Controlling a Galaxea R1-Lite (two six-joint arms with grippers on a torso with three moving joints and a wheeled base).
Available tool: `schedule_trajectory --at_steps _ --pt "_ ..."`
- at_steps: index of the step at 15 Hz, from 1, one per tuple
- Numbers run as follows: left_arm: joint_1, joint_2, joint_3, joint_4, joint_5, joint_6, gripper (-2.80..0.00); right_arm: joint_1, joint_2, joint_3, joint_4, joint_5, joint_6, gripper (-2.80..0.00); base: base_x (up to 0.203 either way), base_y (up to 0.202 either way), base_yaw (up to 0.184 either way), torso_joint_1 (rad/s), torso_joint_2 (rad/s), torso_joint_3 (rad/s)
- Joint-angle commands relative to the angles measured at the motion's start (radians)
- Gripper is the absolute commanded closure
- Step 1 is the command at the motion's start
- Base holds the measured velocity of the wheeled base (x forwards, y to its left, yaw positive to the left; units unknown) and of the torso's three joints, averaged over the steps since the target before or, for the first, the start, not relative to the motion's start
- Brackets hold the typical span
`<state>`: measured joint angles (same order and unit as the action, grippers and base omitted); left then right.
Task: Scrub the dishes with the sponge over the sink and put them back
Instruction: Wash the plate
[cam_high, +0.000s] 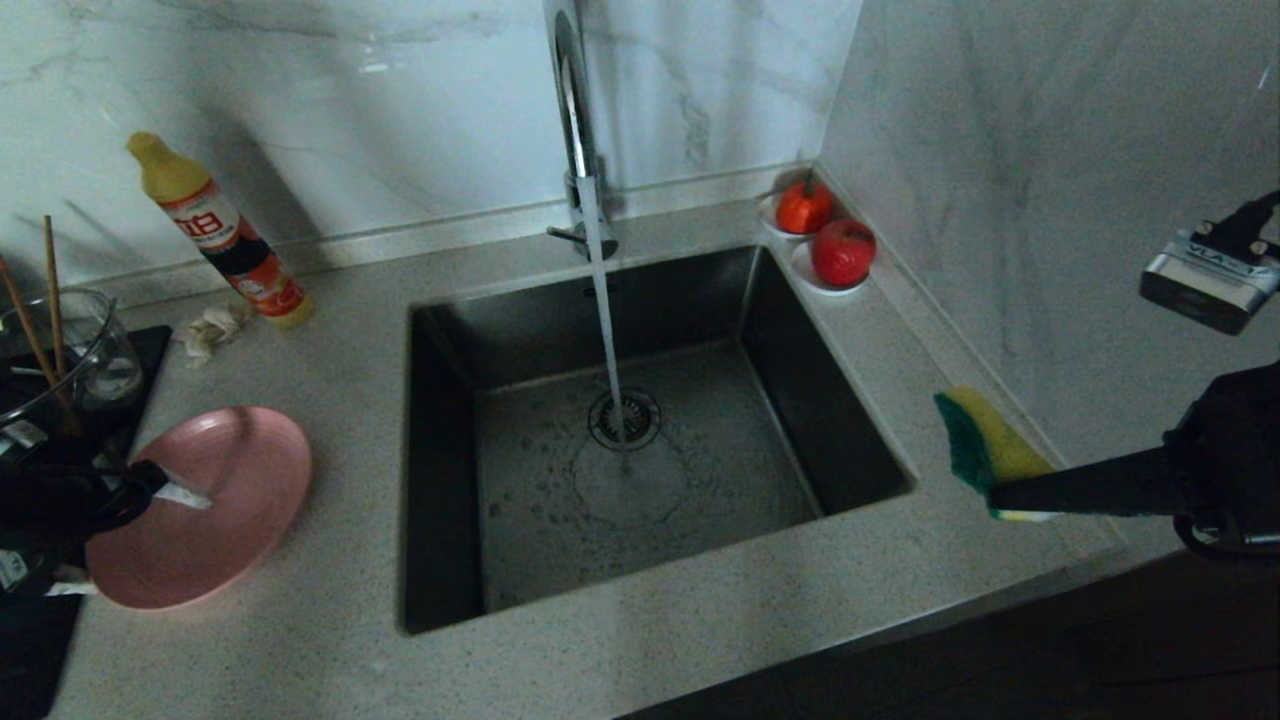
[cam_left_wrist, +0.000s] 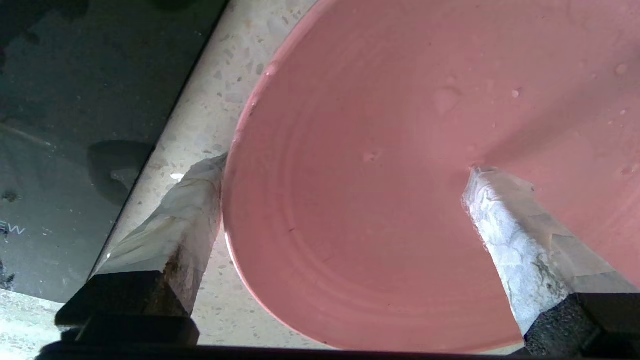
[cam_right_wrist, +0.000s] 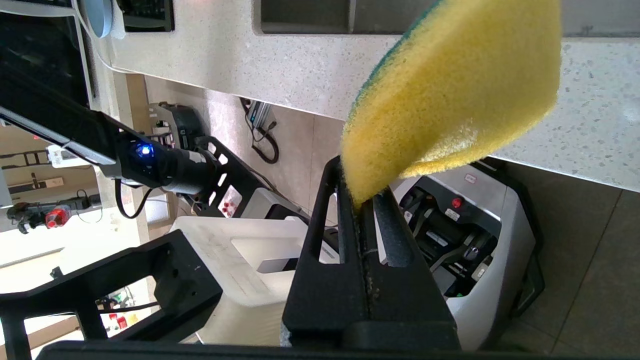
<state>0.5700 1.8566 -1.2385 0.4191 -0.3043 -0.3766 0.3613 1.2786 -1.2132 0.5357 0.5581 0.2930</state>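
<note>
Pink plate (cam_left_wrist: 400, 175): rim sits between my left jaws (cam_left_wrist: 345, 200), wide apart, on tabletop (cam_high: 330, 660).
Right jaws (cam_high: 1010, 495): clamped on sponge (cam_high: 985, 440), right of sink (cam_high: 440, 340).

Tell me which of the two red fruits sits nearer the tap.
The back red fruit, in the counter's corner by the wall; the front red fruit sits farther from the tap.

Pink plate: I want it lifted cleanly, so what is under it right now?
The pink plate lies on the speckled counter; its left edge is partly hidden by the open left gripper.
</note>
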Motion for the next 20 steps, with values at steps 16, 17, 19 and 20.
schedule_trajectory --at_steps 16,17,19,20 --pt "0.001 -0.070 -0.082 0.008 -0.032 -0.091 0.00 0.001 0.004 -0.008 0.003 0.005 0.001 0.00 0.000 0.000 0.000 0.000 0.00 0.000" --pt "0.001 -0.088 -0.082 0.007 -0.057 -0.098 0.00 0.001 0.004 -0.008 0.003 0.005 0.001 0.00 0.000 0.000 0.000 0.000 0.00 0.000" --pt "0.001 -0.131 -0.083 0.010 -0.105 -0.108 0.00 0.002 0.004 -0.006 0.003 0.005 0.001 0.00 0.000 0.000 0.000 0.000 0.00 0.000" --pt "-0.002 -0.155 -0.079 0.011 -0.116 -0.113 0.00 0.001 0.004 -0.006 0.003 0.005 0.000 0.00 0.000 0.000 0.000 0.000 0.00 0.000"
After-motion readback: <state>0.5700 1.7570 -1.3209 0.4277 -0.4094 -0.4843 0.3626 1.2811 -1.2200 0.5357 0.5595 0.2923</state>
